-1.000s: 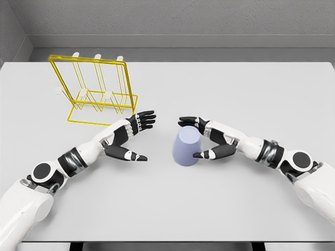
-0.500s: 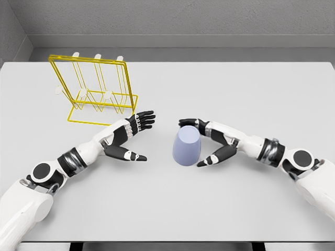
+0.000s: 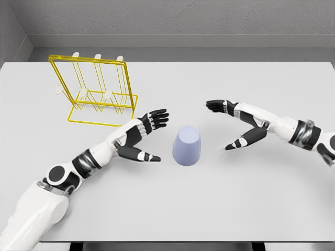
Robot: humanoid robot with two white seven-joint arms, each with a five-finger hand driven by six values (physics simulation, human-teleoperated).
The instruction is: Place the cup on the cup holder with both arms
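Now the lavender cup (image 3: 187,146) stands upside down on the table (image 3: 235,209) just right of the left hand (image 3: 144,137), whose fingers are spread and empty, while the right hand (image 3: 238,125), also spread, hangs well apart, so the left must next grasp it for the yellow cup holder (image 3: 97,89)

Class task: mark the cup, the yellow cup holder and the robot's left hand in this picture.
cup (image 3: 186,147), head view, middle of its lilac side wall.
yellow cup holder (image 3: 88,59), head view, top bar of the wire frame.
left hand (image 3: 140,137), head view, its palm.
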